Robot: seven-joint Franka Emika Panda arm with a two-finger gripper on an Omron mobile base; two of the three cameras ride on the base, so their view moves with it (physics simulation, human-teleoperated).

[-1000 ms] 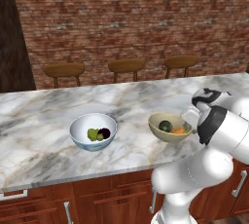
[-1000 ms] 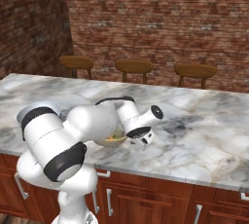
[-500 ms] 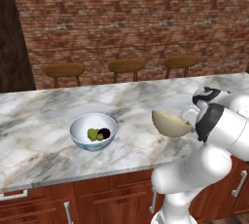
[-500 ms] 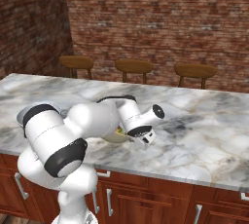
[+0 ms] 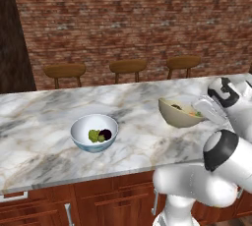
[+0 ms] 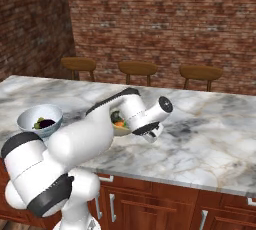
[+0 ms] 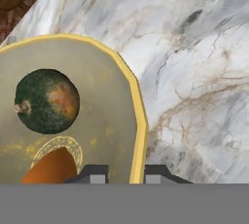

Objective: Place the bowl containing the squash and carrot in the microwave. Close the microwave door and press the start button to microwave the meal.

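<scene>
Presently I have the bowl (image 5: 180,113) off the marble counter (image 5: 44,122), held near its right end; its raised, tilted pose in the left base view supports that reading. In the hand view the gripper (image 7: 125,177) straddles the olive-yellow rim, one of the fingers (image 7: 93,175) inside the wall and the other outside. I judge them pinched on the rim, though the contact itself lies below the frame edge.

Handling assessment: the bowl looks rigid and glazed, so likely slick at the pinch. Held by one edge, it will tend to droop away from the grip. The squash (image 7: 46,101) is round and free to roll; the carrot (image 7: 51,168) lies beside it, closer to the held rim. I would keep the bowl level and move slowly. A rim pinch is the only hold available, since the body is too wide for the fingers.

View comparison: the hand view alone shows the rim between the fingers and both vegetables clearly. The left base view shows the bowl's tan outside and a second white bowl (image 5: 94,132) holding other produce, well apart to the left. The right base view shows the arm wrapped across the held bowl, hiding most of it.
</scene>
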